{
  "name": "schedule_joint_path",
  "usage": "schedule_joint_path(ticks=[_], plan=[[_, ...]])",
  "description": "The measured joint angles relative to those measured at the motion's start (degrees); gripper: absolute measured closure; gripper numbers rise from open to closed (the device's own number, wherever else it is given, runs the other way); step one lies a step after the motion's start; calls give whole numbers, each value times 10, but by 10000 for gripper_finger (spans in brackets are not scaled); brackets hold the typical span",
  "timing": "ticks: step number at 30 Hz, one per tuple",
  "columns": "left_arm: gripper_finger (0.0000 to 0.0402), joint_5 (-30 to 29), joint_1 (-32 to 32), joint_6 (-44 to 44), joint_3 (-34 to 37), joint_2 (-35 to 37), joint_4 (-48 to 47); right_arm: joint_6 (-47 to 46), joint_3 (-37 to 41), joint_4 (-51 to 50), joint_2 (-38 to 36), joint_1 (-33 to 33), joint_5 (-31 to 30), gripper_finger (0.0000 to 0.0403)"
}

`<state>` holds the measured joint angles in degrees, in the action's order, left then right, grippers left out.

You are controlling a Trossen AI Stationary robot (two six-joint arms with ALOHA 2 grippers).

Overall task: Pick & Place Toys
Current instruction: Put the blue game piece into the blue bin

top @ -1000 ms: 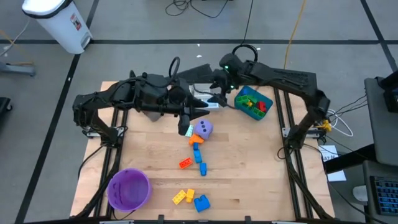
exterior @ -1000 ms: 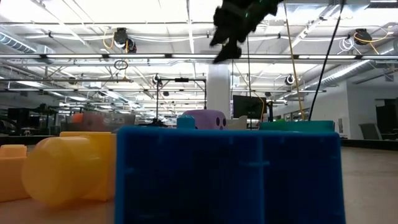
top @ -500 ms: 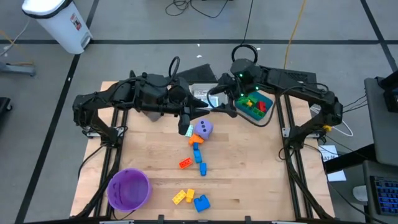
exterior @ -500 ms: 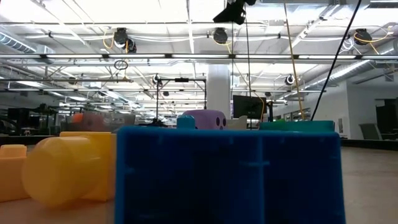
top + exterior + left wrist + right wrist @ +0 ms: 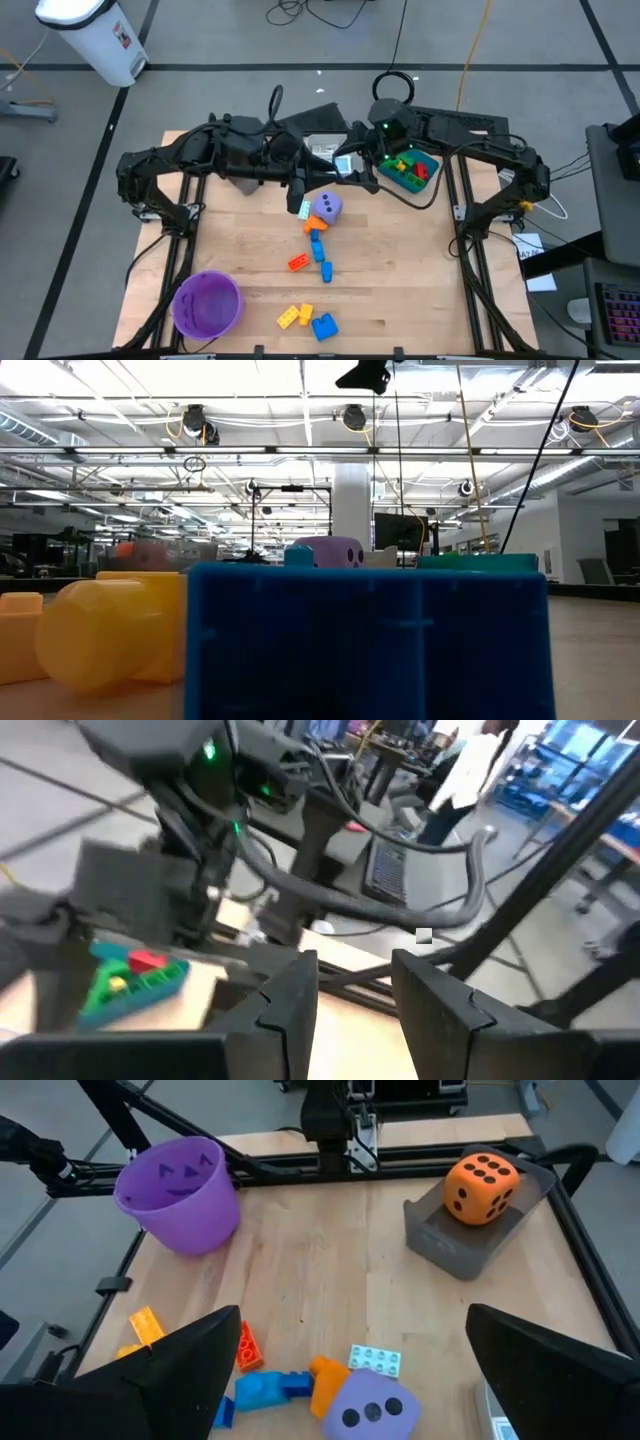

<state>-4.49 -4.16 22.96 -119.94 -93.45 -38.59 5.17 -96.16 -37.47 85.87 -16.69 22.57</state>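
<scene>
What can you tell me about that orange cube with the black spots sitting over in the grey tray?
The orange die is a rounded, soft-cornered cube, matte like foam or plastic, with black dots: six on its top face, more on a side face. It sits upright inside the grey bin, an open tray at the table's edge, resting on the bin's floor. Nothing grips it; both grippers are elsewhere.

Two dice: purple die, orange die.

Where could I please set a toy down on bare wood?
Bare wood lies between the purple bowl and the brick line, and right of that line below the teal bin. It is crowded around the purple die, under both arms.
</scene>
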Motion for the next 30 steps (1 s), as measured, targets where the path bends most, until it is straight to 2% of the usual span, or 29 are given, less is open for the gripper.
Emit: schedule_joint_path(ticks=[5, 7, 10, 15, 20, 25, 30], plan=[[265, 64, -2, -22, 0, 0, -44, -33, 0, -5, 1, 0, 0, 23], [265, 65, -12, -23, 0, 0, -78, -52, 3, -3, -3, -1, 5, 23], [266, 30, -34, -23, 14, 0, -105, -75, 34, 33, -34, -1, 17, 23], [265, -61, -80, -17, 49, -3, -107, -147, 177, 262, -152, 9, 12, 23], [266, -89, -105, -3, 119, -2, -51, -165, 337, 453, -278, 17, -46, 23], [266, -89, -101, 0, 166, -1, -38, -165, 460, 555, -379, 17, -90, 23], [266, -86, -83, 26, 195, -4, -52, -216, 562, 623, -460, 17, -89, 23]])
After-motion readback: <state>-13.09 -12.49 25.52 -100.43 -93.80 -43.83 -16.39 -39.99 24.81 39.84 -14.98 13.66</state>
